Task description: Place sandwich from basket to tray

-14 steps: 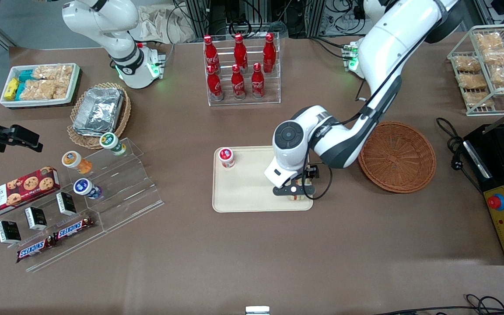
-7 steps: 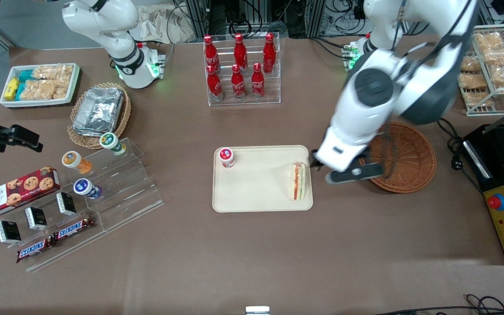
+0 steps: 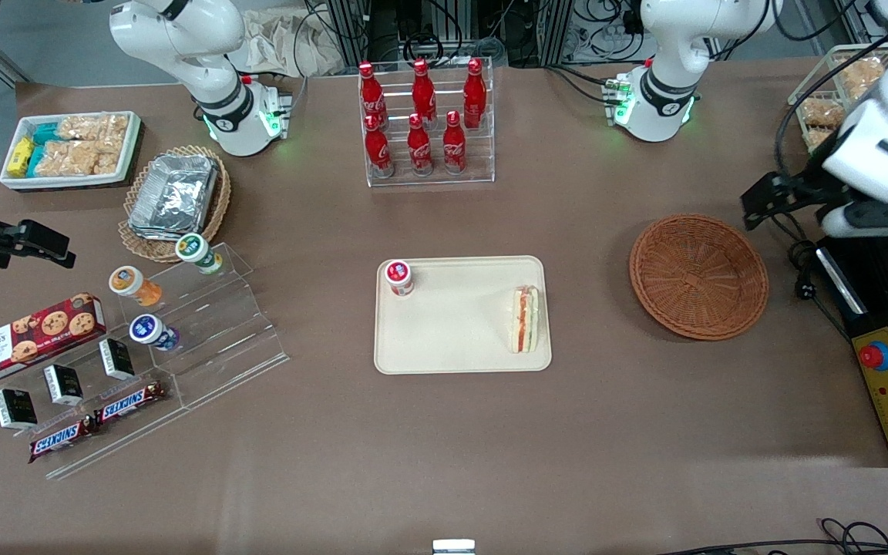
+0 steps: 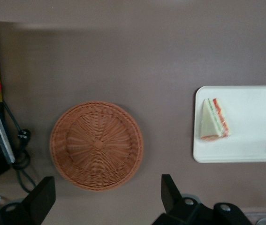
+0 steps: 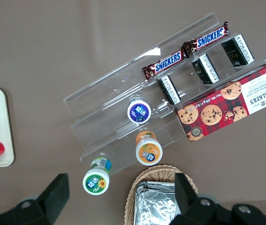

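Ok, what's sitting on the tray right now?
On the tray: the sandwich near one short edge and a red-lidded cup in a corner. Nothing covers them. The claw, open, hangs above the basket.

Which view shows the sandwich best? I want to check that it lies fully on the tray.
The left wrist view: the sandwich lies whole on the tray, and the open gripper hangs empty. The front view shows it smaller; the right wrist view misses it.

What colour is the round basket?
Reddish-brown woven wicker basket, clearest in the left wrist view.
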Motion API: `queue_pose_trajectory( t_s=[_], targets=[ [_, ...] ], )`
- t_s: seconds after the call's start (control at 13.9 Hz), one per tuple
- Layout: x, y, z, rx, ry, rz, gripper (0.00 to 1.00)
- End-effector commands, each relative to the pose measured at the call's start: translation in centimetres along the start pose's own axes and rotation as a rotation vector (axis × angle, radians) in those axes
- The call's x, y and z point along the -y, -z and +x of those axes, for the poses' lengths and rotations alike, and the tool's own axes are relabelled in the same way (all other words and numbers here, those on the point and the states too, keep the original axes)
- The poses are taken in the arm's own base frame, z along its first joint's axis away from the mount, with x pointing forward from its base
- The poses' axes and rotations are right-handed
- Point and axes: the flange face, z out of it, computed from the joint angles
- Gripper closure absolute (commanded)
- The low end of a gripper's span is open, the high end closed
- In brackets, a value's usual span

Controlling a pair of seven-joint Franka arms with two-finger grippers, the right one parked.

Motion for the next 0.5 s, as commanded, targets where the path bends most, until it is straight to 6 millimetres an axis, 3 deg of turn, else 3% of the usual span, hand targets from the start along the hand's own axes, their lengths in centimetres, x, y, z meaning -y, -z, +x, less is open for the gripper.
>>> queue_pose_trajectory(
  t_s=[0.0,0.14,0.43],
  targets=[
    [0.3,-0.1,-2.3,0.007,-0.091,-0.003,0.0],
    [0.5,1.0,-2.0,-0.005,-0.091,-0.004,0.0],
    [0.2,1.3,-1.3,0.013,-0.101,0.0,0.0]
  ],
)
